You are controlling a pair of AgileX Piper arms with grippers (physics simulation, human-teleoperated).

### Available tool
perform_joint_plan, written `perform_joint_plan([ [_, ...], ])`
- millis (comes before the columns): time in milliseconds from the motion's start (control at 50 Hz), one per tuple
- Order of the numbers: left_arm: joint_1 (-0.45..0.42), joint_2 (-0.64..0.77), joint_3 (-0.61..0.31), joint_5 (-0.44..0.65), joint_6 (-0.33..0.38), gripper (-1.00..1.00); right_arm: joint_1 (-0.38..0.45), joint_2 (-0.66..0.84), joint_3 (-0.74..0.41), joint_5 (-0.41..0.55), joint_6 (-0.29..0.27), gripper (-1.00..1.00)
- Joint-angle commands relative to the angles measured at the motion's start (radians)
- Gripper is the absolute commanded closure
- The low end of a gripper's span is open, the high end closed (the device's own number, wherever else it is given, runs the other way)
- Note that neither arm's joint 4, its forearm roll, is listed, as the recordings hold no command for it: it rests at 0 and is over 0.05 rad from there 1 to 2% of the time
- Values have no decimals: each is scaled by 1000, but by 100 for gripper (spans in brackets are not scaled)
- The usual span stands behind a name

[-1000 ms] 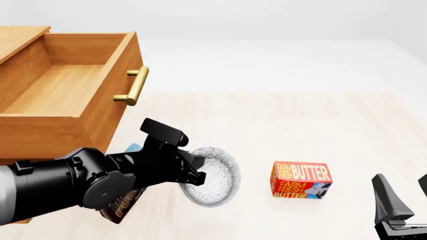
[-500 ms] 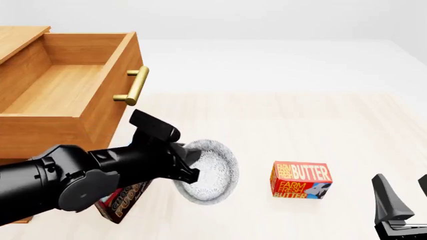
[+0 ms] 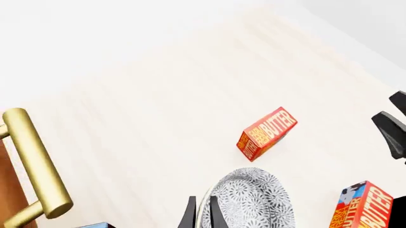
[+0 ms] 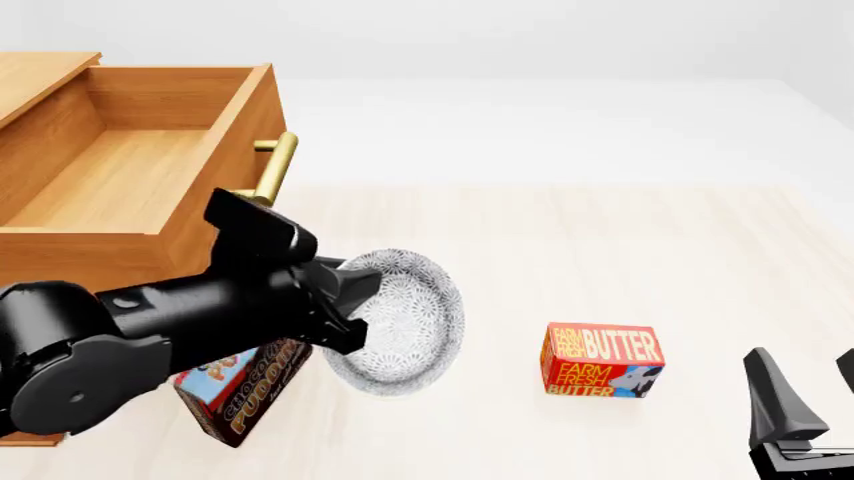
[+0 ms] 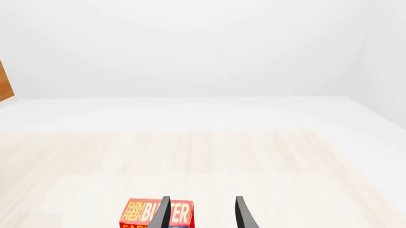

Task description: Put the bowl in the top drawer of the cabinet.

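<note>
Change: over the last second I have raised the bowl (image 4: 398,322) off the table and swung it left toward the cabinet (image 4: 80,262); the lift is under way, the drop is not
Bowl: tipped on edge, beside the front of the open top drawer (image 4: 127,170), below its brass handle (image 4: 267,170), not yet above the cavity
Left gripper (image 3: 201,216): fingers pinched on the bowl's rim
Right gripper (image 5: 201,213): idle near the table's front right, fingers parted, holding nothing
Writing: butter box (image 4: 602,360) reads "FARM FRESH BUTTER"; the box under my left arm (image 4: 238,390) shows lettering I cannot read fully
Judgement: more height needed to clear the drawer front
</note>
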Motion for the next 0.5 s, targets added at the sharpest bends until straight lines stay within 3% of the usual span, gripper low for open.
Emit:
perform_joint_plan([
  [20, 13, -77, -11, 26, 24, 100, 0, 0, 0, 0, 0, -100],
  [500, 49, -211, -74, 91, 56, 100, 0, 0, 0, 0, 0, -100],
])
